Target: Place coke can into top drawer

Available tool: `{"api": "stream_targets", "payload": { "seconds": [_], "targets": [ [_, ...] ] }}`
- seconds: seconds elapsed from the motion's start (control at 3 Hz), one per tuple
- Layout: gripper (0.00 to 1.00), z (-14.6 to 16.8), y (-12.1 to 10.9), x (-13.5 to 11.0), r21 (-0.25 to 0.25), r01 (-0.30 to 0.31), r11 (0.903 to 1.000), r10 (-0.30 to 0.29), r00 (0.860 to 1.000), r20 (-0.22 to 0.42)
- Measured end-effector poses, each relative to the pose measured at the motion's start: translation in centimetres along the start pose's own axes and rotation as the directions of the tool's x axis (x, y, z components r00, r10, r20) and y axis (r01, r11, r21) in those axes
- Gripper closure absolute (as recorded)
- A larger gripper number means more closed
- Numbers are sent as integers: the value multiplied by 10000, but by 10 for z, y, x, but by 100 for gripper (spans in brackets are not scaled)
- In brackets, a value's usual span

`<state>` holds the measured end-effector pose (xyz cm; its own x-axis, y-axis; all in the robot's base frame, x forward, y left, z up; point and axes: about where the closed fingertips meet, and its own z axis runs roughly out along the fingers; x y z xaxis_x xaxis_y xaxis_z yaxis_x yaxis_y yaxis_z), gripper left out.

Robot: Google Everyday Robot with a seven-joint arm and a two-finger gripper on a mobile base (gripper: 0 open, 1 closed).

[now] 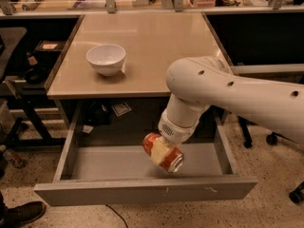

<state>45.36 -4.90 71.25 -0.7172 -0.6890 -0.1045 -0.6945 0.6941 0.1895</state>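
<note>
The coke can (167,157) is red-orange with a silver end and lies tilted on its side in my gripper (160,149). The gripper is shut on the can, with a pale finger (160,149) across its middle. It hangs below my white arm (223,89), inside the open top drawer (142,189), a little above the grey floor (109,163) and right of the drawer's middle. The drawer is pulled out wide under the tabletop (142,46).
A white bowl (106,58) stands on the left part of the beige tabletop. Desks with clutter run along the back. A chair base with casters (271,137) stands at the right. A dark shoe (19,213) is at the bottom left.
</note>
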Motion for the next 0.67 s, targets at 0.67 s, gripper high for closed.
{"api": "stream_targets", "payload": {
  "seconds": [0.67],
  "targets": [
    [100, 31, 3, -27, -228, -730, 9971, 742, 9954, 610]
  ]
}}
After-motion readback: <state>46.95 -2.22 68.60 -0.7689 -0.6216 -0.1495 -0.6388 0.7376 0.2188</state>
